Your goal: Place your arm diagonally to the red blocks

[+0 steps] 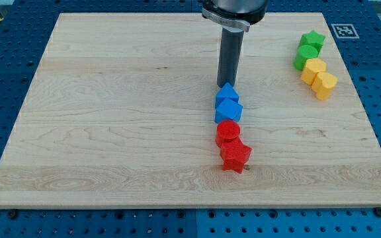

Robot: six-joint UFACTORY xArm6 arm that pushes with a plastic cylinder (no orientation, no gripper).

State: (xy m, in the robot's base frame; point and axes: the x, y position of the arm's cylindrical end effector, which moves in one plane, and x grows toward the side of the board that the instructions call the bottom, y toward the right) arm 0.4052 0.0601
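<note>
Camera view shows my tip (pixel 225 85), a bare rod tool with no jaws, just behind the two blue plastic blocks; diagonal placement seems undone.

The arm is entering from the view's top centre, its dark collar partly cropped by the frame edge. The straight dark rod is hanging vertically, with my tip (pixel 225 85) sitting right of the view's centre.
</note>
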